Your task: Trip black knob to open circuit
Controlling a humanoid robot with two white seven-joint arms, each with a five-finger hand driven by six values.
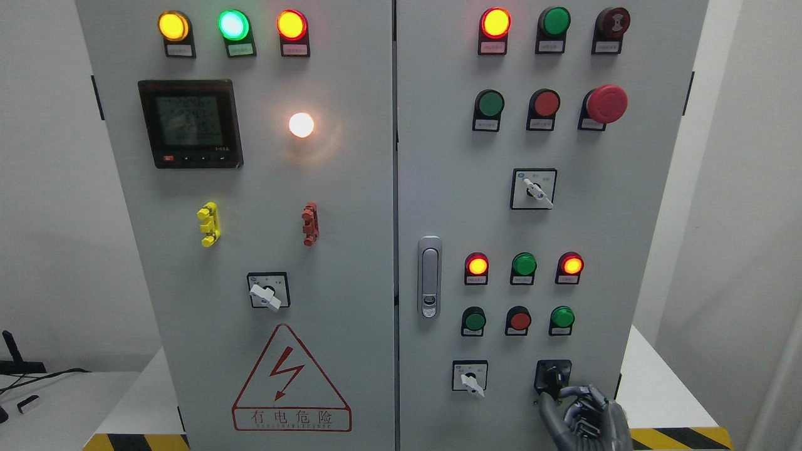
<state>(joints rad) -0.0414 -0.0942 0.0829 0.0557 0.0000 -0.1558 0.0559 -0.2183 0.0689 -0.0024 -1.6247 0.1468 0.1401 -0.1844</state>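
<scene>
The black knob (552,376) sits low on the right door (438,156) of the cabinet, last in the bottom row, right of a white selector (470,380) on its own square plate. It looks like a small rotary switch with a short lever handle on a black square base. Such a knob should be rigid, light to the touch but sprung, so it likely resists and then snaps over; its smooth plastic may slip under metal fingertips. The best hold is probably across the lever's 2 flat sides, pinched close to the hub so the twist does not lever the fingers off.

The right hand (583,416) comes up from the bottom edge just below and right of the knob. Its fingers (567,393) are curled loosely, tips reaching toward the knob's lower edge; whether they touch it or have closed on it I cannot tell, as the dark fingers blend with the dark knob. The left hand is out of view.

Above the knob stand 3 small buttons and 3 lamps, 2 of them lit red. A door latch (429,276) lies to the left, near the seam
</scene>
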